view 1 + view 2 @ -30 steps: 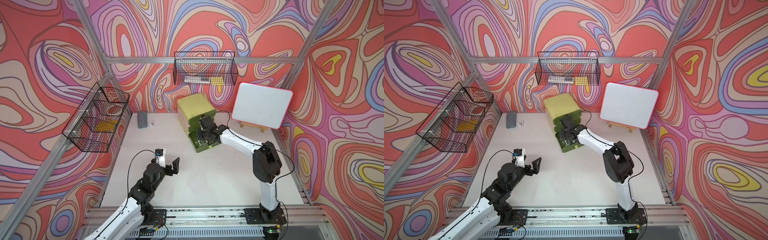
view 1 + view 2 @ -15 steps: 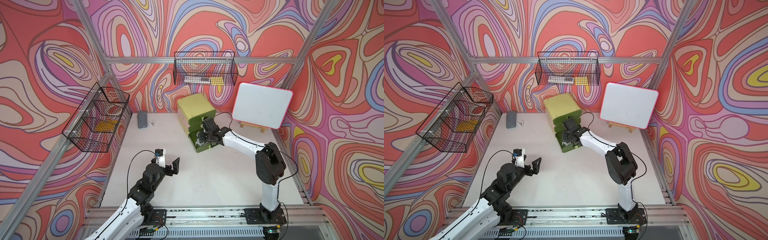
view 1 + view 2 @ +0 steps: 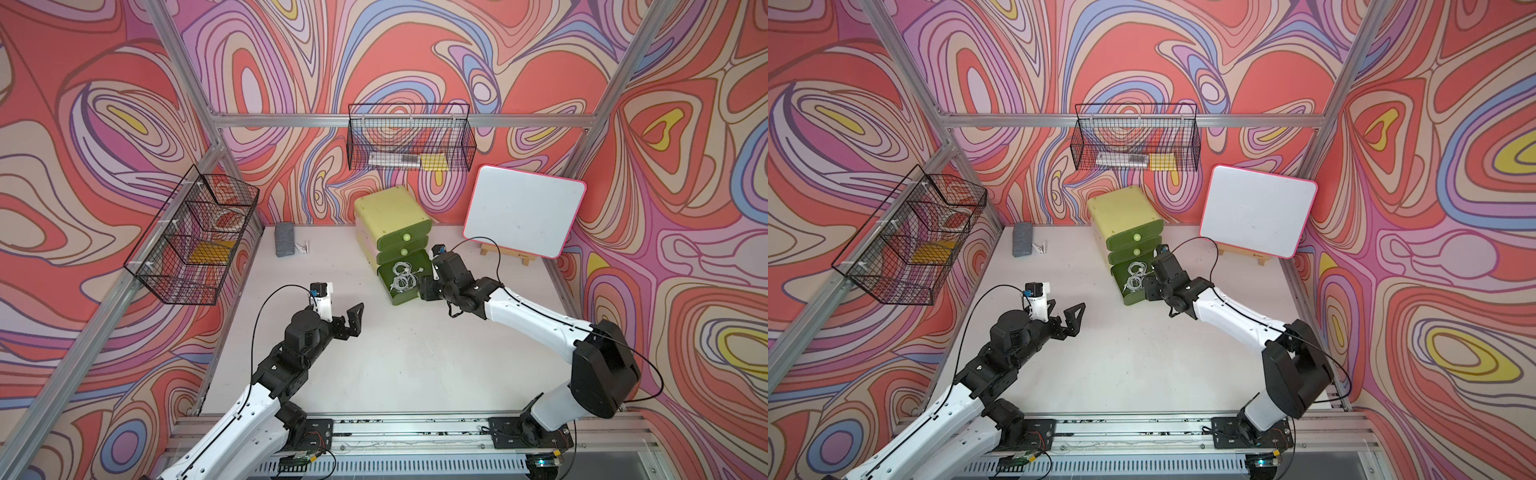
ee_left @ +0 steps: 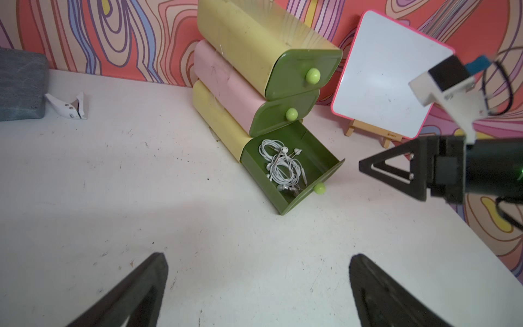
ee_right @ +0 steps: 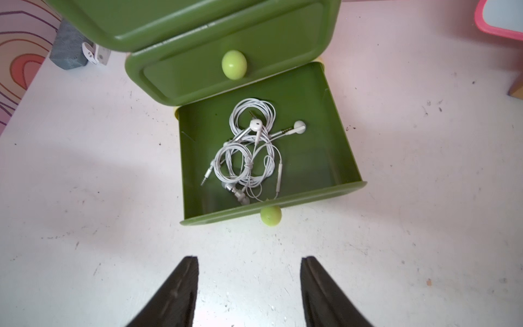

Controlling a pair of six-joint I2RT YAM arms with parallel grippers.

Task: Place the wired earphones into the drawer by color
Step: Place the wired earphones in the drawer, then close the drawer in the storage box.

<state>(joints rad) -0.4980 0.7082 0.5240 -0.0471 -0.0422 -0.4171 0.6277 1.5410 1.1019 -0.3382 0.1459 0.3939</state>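
We saw white earphones [image 5: 249,153] tangled in bottom drawer [image 5: 334,158]: light, limp, snag-prone. We judged bunched coil best hold. Open, empty: right end effector [image 5: 249,259], left end effector [image 4: 258,256].

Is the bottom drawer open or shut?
Open. The bottom drawer is pulled out, and white earphones lie inside.

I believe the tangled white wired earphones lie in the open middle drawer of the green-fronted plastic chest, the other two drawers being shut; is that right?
No: the white wired earphones lie in the open bottom drawer, not the middle one, as the left wrist view shows; the other two are shut.
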